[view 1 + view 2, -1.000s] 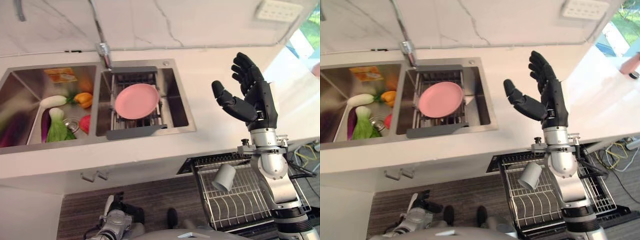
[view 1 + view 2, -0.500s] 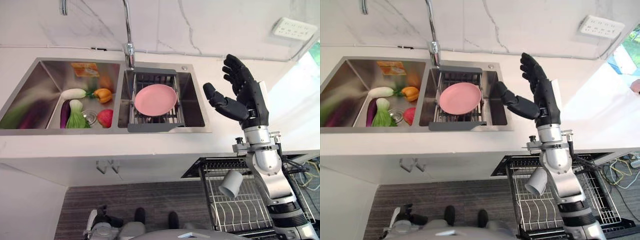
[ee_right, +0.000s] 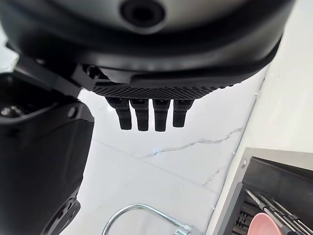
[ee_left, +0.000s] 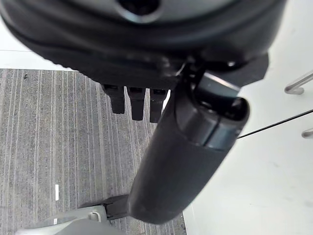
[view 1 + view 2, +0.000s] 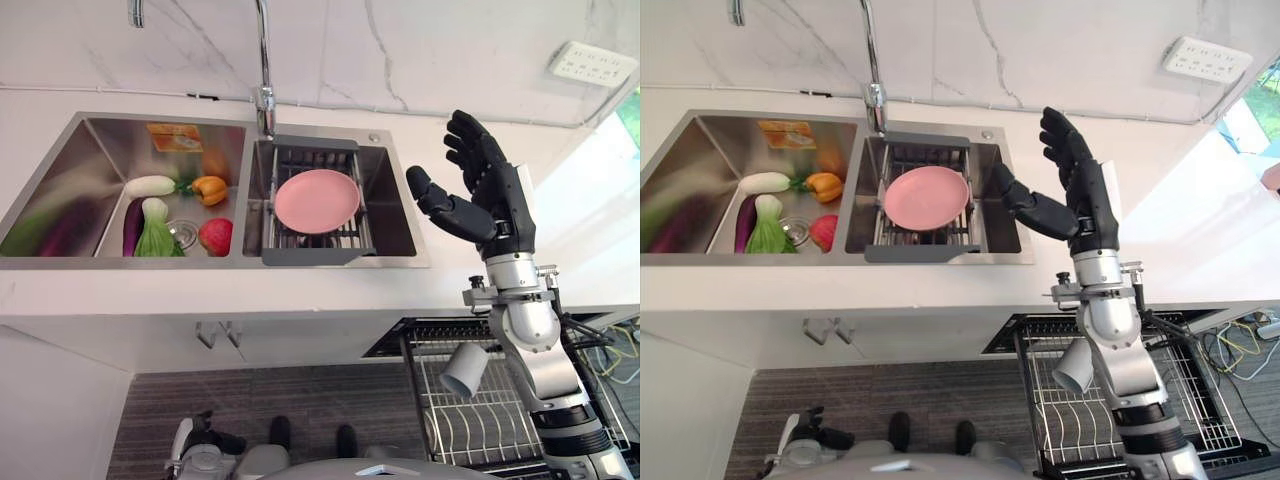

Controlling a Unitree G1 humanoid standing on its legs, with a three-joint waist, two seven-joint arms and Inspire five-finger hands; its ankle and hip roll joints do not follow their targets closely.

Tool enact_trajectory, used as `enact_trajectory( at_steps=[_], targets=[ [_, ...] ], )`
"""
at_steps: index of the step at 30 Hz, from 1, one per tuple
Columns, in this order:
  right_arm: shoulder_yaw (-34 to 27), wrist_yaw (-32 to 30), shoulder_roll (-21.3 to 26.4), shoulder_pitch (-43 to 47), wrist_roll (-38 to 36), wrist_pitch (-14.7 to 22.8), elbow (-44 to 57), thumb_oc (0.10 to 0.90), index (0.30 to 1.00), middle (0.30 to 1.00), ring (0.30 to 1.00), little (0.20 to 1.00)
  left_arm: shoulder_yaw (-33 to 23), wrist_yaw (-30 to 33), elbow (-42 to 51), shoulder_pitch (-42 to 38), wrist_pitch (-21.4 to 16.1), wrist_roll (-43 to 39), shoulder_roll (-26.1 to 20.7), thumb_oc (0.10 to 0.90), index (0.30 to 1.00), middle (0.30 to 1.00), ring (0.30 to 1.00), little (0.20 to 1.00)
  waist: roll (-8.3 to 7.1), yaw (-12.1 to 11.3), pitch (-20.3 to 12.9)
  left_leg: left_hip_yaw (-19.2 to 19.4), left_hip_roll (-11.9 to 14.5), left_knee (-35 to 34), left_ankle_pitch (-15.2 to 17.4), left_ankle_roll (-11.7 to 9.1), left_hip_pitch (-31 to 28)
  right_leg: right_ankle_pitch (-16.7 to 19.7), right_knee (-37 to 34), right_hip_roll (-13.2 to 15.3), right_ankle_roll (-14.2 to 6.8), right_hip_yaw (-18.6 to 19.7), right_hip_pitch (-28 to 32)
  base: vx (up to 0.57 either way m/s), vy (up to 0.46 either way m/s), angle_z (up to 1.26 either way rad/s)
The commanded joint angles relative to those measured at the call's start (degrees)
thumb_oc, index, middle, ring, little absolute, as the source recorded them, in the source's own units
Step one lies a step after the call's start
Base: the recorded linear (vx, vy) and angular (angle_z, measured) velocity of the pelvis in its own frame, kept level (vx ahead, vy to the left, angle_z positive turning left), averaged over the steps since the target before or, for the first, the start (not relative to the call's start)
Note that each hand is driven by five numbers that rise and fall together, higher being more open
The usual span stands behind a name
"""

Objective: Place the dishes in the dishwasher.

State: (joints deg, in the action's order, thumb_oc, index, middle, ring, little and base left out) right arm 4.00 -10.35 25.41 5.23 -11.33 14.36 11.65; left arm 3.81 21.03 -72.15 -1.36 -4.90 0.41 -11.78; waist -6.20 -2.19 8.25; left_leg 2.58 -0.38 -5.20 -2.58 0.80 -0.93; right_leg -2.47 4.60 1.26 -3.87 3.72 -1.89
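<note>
- While raised over the white counter (image 5: 300, 290), right hand (image 5: 487, 195) spread wide, fingers straight, thumb out, holding nothing; right beside the sink (image 5: 400, 255) rim.
- Pink plate (image 5: 317, 200) flat on the drain rack (image 5: 315, 255) in the right basin, sink rim between it and the hand.
- Dishwasher rack (image 5: 490, 420) pulled out below the counter edge, white cup (image 5: 465, 369) inside.
- Left hand (image 4: 183, 161) low over grey floor (image 4: 58, 147), fingers relaxed, empty.
</note>
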Motion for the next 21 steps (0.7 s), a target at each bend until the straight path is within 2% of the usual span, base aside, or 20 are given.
enact_trajectory(
  at_steps=[1, 2, 3, 4, 5, 6, 7, 8, 12, 17, 18, 21],
  targets=[
    [-4.2, -5.6, -0.5, 2.4, -5.8, 5.2, 4.2, 0.8, 0.9, 0.9, 0.9, 0.9, 3.0, 1.6, 1.5, -5.9, -2.4, -0.5, -1.1, 0.8, 0.9, 0.9, 0.9, 0.9, 4.2, 5.7, 1.7, -2.8, 20.4, 10.7, -4.9, -14.8, -0.9, 8.3, -8.2, 15.5, -10.8, 3.1, -2.6, 0.03, -0.517, 0.0],
    [-4.4, -5.6, 1.9, 2.1, -4.3, 4.6, 4.3, 0.8, 0.9, 0.9, 0.9, 0.9, 2.1, 2.8, 2.1, -5.6, -2.6, -1.5, 0.3, 0.8, 0.9, 0.9, 0.9, 0.9, 3.2, 5.1, 2.4, -2.2, 17.6, 15.5, -5.7, -12.2, 3.3, 6.9, -8.0, 14.3, -7.9, 0.7, 0.3, 0.03, -0.366, 0.0],
    [-4.5, -5.7, 1.9, 2.0, -4.3, 4.6, 4.3, 0.8, 0.9, 0.9, 0.9, 0.9, 2.2, 2.8, 2.1, -5.5, -2.6, -1.5, 0.3, 0.8, 0.9, 0.9, 0.9, 0.9, 3.13, 5.2, 2.3, -2.3, 17.4, 15.9, -5.4, -12.1, 3.4, 6.8, -8.1, 14.5, -8.0, 0.5, 0.5, 0.08, -0.411, 0.0],
    [-5.6, -5.9, 2.4, 1.4, -4.0, 4.3, 4.1, 0.8, 0.9, 0.9, 0.9, 0.9, 2.6, 2.7, 2.5, -5.1, -2.5, -0.9, 0.9, 0.8, 0.9, 0.9, 0.9, 0.9, 3.15, 5.1, 2.1, -0.8, 16.1, 14.6, -5.0, -11.9, 4.9, 6.3, -8.4, 14.9, -7.7, -0.1, 1.6, 0.15, -0.087, 0.0],
    [-7.3, -5.9, 3.2, 0.5, -3.9, 4.4, 4.7, 0.8, 0.9, 0.9, 0.9, 0.9, 4.3, 2.6, 3.9, -5.0, -2.4, 1.7, 1.3, 0.8, 0.9, 0.9, 0.9, 0.9, 3.8, 5.4, 1.3, 3.0, 15.2, 9.7, -5.2, -11.8, 6.0, 5.8, -8.7, 14.6, -7.5, -1.1, 2.4, 0.21, -0.139, 0.0],
    [-7.5, -5.7, 3.5, 0.5, -4.1, 4.6, 5.1, 0.8, 0.9, 0.9, 0.9, 0.9, 5.5, 2.6, 4.9, -5.3, -2.5, 2.9, 1.3, 0.8, 0.9, 0.9, 0.9, 0.9, 4.62, 5.3, 0.8, 4.6, 14.8, 5.9, -6.2, -11.6, 6.3, 5.4, -8.5, 13.4, -7.3, -1.5, 2.7, 0.19, -0.111, 0.0],
    [-7.6, -6.0, 3.9, 0.4, -3.6, 4.8, 5.2, 0.8, 0.9, 0.9, 0.9, 0.9, 5.9, 2.5, 4.5, -5.2, -2.5, 2.8, 1.6, 0.8, 0.9, 0.9, 0.9, 0.9, 5.2, 5.5, 0.5, 6.0, 14.7, 2.8, -7.4, -11.7, 5.6, 4.8, -8.6, 12.6, -7.2, -1.7, 3.2, 0.12, -0.101, 0.0],
    [-6.6, -6.4, 4.8, 1.8, -0.7, 3.8, 4.2, 0.8, 0.9, 0.9, 0.9, 0.9, 6.4, 2.3, 4.0, -4.5, -2.8, 2.5, 2.5, 0.8, 0.9, 0.9, 0.9, 0.9, 6.11, 5.9, 0.3, 4.9, 15.9, 1.1, -7.1, -12.2, 3.6, 3.8, -8.1, 11.3, -7.5, -1.6, 2.6, 0.05, -0.054, 0.0],
    [-6.9, -6.3, 4.8, 2.8, 0.4, 3.6, 3.5, 0.8, 0.9, 0.9, 0.9, 0.9, 7.8, 1.4, 3.3, -4.8, -2.6, 4.6, 2.5, 0.8, 0.9, 0.9, 0.9, 0.9, 6.43, 6.6, -1.0, 4.2, 16.5, 0.2, -6.5, -12.5, 2.3, 4.0, -8.3, 11.2, -7.8, -2.0, 2.9, 0.07, -0.02, 0.25],
    [-7.1, -5.9, 5.5, 4.0, 2.5, 2.3, 2.2, 0.8, 0.9, 0.9, 0.9, 0.9, 7.7, 0.1, 2.7, -5.0, -2.3, 5.0, 1.7, 0.8, 0.9, 0.9, 0.9, 0.9, 5.57, 6.1, -1.9, 5.3, 16.0, 0.2, -4.7, -11.9, -0.2, 4.3, -7.9, 12.5, -8.4, -2.5, 4.1, 0.08, 0.031, -0.14],
    [-6.4, -5.4, 7.6, 5.5, 6.9, 0.3, 1.7, 0.8, 0.9, 0.9, 0.9, 0.9, 6.1, 0.1, 1.9, -4.8, -2.0, 4.5, 0.6, 0.8, 0.9, 0.9, 0.9, 0.9, 4.69, 5.8, -2.1, 6.5, 15.9, 0.2, -3.7, -11.8, -1.0, 5.1, -7.7, 13.3, -9.1, -2.3, 3.7, 0.04, 0.055, -0.03],
    [-6.1, -5.2, 9.5, 6.9, 10.7, -0.7, 1.2, 0.8, 0.9, 0.9, 0.9, 0.9, 5.2, 0.3, 1.0, -4.5, -1.7, 5.1, 0.1, 0.8, 0.9, 0.9, 0.9, 0.9, 3.95, 5.3, -1.9, 7.1, 15.4, 0.2, -2.9, -11.4, -2.0, 5.4, -7.4, 13.8, -9.5, -1.7, 3.4, 0.03, 0.048, -0.17]
  ],
)
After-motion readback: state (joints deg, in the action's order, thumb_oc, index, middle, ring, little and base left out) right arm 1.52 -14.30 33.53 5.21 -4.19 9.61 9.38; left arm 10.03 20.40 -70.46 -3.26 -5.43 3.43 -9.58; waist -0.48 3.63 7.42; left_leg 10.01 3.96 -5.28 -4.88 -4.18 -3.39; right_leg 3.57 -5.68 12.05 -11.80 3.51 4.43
